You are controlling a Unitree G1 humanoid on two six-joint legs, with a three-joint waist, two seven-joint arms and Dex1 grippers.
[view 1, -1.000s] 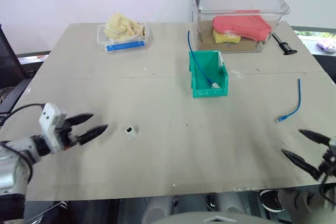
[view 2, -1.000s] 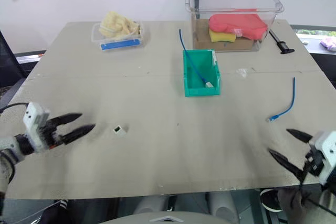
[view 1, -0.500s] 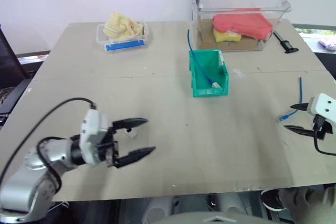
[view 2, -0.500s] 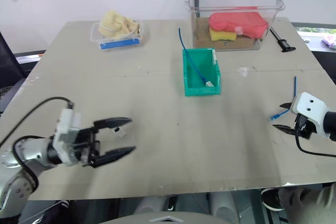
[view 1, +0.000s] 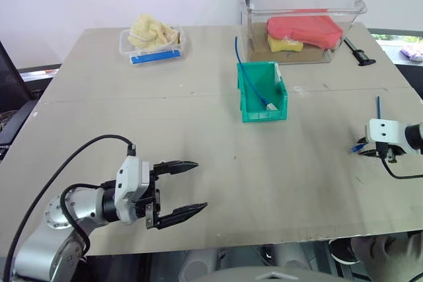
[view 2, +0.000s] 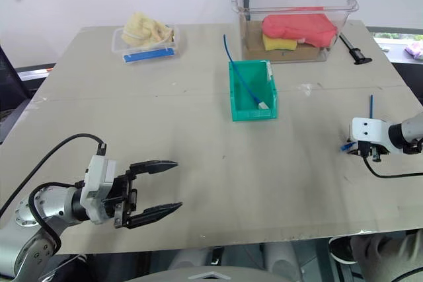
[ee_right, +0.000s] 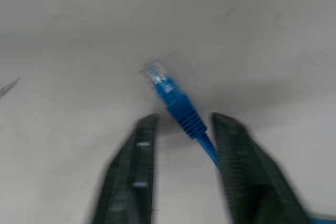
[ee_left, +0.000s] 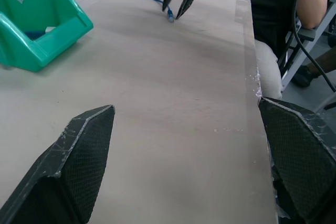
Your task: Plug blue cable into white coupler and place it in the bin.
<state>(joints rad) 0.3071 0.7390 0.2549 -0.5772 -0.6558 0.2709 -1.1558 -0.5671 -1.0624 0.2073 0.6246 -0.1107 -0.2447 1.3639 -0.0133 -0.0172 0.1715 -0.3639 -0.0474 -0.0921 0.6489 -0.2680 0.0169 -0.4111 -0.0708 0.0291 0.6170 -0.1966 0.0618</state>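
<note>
The blue cable [ee_right: 178, 109] is lying flat at about 3 o'clock on the tabletop [view 1: 297, 183], close to the right edge, with its clear plug pointing inward. The right gripper [ee_right: 185, 121] is reaching down onto it, fingers [ee_right: 134, 171] narrowed to either side of the cable just behind the plug. A sliver of gap is showing on one side, so this looks like a grasp being made rather than a firm hold.

The plug is sitting bare, so I judge that joining it to the white coupler has not yet happened.

The teal bin [view 1: 264, 115] is standing well apart from the cable, just past the tabletop's middle toward 12 o'clock. Another blue cable [view 1: 246, 77] is already poking out of it.

At about 7 o'clock, the left gripper [view 1: 200, 185] is hovering over the near edge, spread wide and carrying nothing.

The task appears to be at its opening step: picking up the cable, mating it and dropping the pair in the bin all seem to be left.
</note>
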